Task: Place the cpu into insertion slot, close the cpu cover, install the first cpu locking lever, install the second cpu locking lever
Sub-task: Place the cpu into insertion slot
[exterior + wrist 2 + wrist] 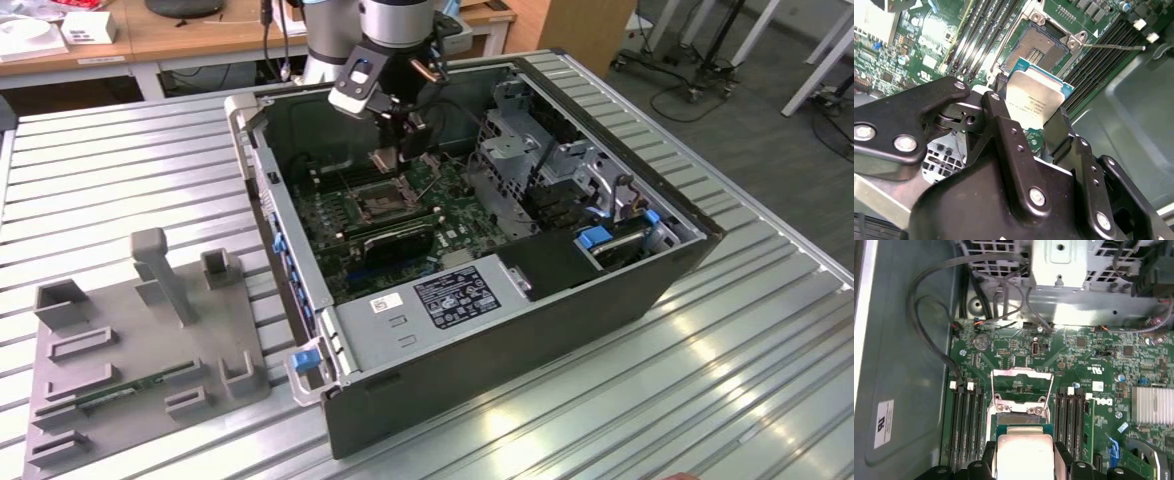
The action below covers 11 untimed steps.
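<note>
Ribbed metal table point(120, 170), wooden desk point(174, 35) behind | open computer case point(534, 330) (white printed sticker point(454, 297)) | gripper point(1031, 120) jaws clamped on cpu point(1035, 95) above insertion slot point(1041, 47)

You see the cpu point(1034, 100) (pale silvery square) just above the dark, empty insertion slot point(1041, 45). The cpu cover point(1022, 372) stands open.

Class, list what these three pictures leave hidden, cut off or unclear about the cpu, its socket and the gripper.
1. The cpu underside: it faces away in both wrist views.
2. The cpu's gripped end: covered by the gripper in the second wrist view, cut off by the picture edge in the first wrist view.
3. The insertion slot: its near part is behind the cpu in the first wrist view.
4. Gap between cpu and insertion slot: too small to judge in the exterior view.
</note>
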### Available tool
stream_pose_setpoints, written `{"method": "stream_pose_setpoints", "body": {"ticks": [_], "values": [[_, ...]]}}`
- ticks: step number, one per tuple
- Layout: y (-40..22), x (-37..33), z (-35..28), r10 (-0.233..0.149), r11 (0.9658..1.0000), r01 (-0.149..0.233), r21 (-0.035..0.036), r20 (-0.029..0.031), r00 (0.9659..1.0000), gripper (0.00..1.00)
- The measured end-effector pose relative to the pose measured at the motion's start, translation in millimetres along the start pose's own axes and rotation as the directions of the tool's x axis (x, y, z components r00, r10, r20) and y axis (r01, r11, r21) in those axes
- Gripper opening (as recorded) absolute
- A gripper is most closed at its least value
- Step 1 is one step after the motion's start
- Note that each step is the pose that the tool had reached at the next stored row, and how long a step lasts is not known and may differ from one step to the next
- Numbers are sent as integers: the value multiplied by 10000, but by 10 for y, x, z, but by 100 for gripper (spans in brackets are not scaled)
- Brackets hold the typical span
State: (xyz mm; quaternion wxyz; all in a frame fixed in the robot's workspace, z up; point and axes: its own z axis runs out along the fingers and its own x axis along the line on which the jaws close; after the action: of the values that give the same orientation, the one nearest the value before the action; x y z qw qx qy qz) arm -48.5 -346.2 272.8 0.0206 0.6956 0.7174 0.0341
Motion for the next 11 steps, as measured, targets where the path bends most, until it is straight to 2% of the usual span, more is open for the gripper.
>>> {"method": "stream_pose_setpoints", "body": {"ticks": [3,7,11], "values": [[0,0,3,368,9993,-368,-6,29,9993,54],[0,0,9,401,9992,-401,-9,30,9992,54],[-5,-1,44,423,9991,-423,-8,32,9991,54]]}}
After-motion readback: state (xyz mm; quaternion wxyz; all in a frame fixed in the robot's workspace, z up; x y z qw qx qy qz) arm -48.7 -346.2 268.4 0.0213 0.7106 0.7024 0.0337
